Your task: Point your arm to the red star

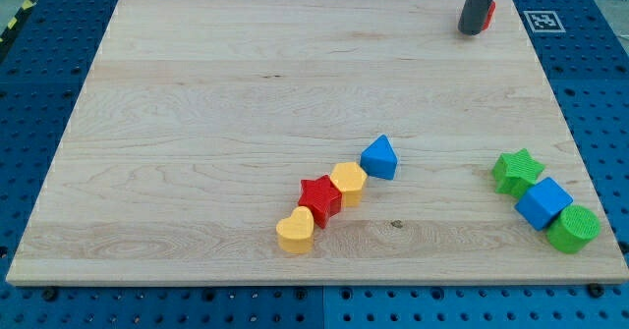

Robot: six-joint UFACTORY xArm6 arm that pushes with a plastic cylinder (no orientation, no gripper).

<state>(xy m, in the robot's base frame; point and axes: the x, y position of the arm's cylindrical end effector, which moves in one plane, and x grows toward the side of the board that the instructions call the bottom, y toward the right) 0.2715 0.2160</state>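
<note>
Closest to the view's bottom edge lies a yellow heart-shaped block (295, 231), and it starts a short diagonal chain that climbs toward the view's upper right. Touching it is the red star (319, 199), and pressed against the star's other side is a yellow hexagon-like block (348, 183). A blue block (379, 157) with a pointed top sits just beside that one, ending the row. So the red star is the second piece in this line, wedged between the two yellow ones, a little right of the middle of the wooden tabletop (197, 123) and toward its near edge.

Off at the view's right, another small cluster runs along the board's edge: a green cylinder (573, 228) lowest, a blue cube (543, 202) touching it, and a green star (517, 170) above that.

The far half of the board is plain wood. Up at the view's top right, the dark rod comes down from out of frame, and my tip (473, 31) rests near the far edge, well apart from the red star and from both clusters. A small red block (488, 13) peeks out from behind the rod on its right; its shape is hidden. The tool is only this plain rod, with nothing that opens or closes, and it holds nothing.

Around the board is a blue perforated surface (39, 93).
</note>
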